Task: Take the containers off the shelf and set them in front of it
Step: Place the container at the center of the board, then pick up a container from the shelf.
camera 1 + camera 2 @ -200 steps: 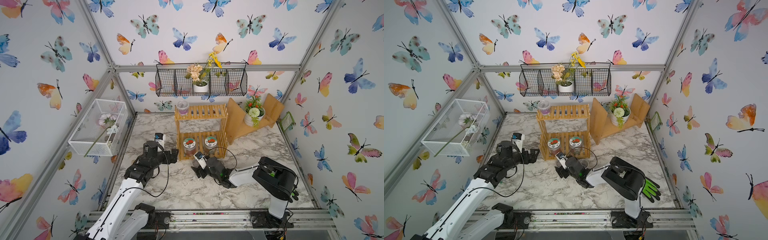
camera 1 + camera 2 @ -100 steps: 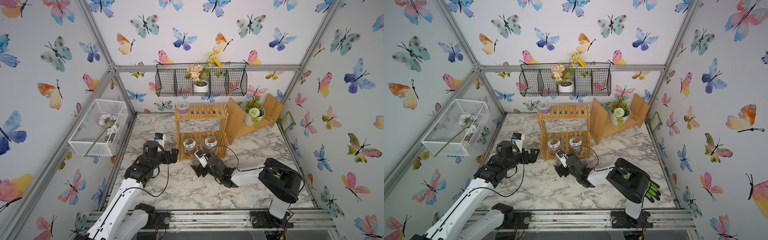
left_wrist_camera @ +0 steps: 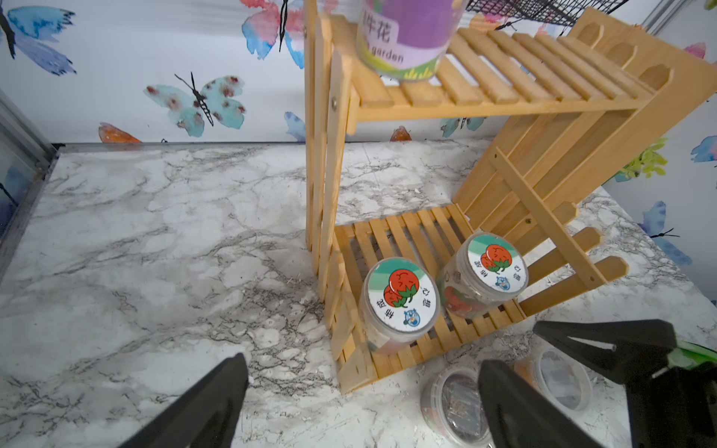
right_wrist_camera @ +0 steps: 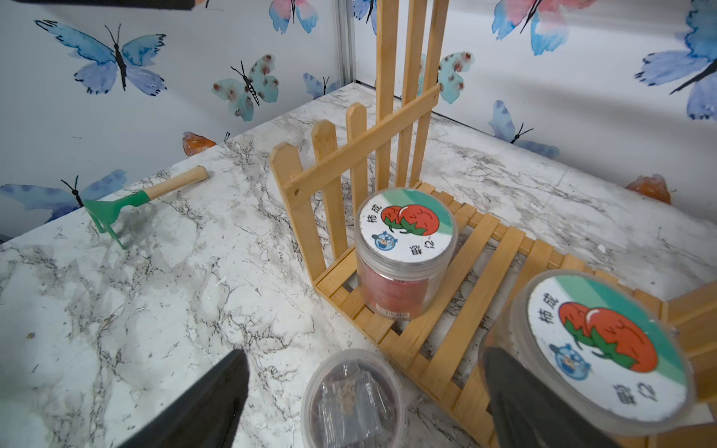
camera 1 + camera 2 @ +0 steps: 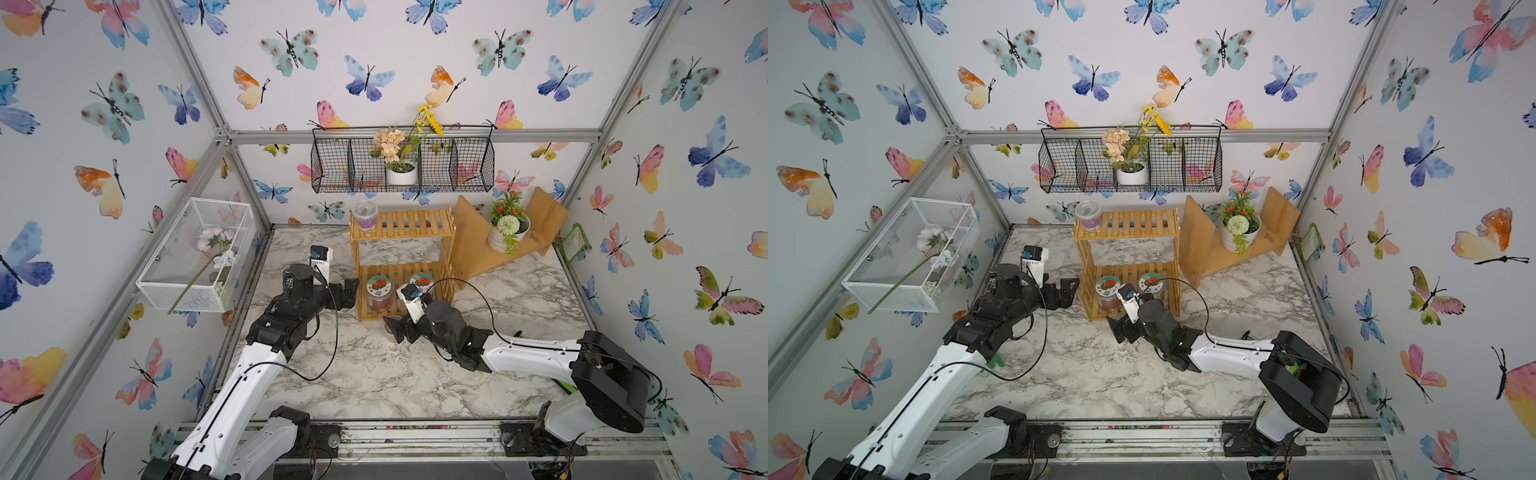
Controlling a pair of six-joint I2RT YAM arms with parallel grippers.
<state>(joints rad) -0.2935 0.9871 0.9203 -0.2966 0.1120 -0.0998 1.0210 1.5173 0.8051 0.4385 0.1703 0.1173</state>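
Shelf: two slatted tiers, standing at the back of the table.
Purple cup: upright on the top tier, at its end nearer the left arm.
Jar: upright on the lower tier near the front edge, lid on.
Second jar: just beside the first on the same tier.
Dark cup: on the table just in front of the shelf, lid on.
Orange cup: on the table near the dark cup; a finger hides whether they touch.
Right gripper: low over the table, jaws wide to either side of the dark cup, both fingers clear of it.
Left gripper: in front of the shelf's corner, jaws wide, nothing between them.
Rake: green head and wooden handle, lying flat on the table, well apart from the shelf.
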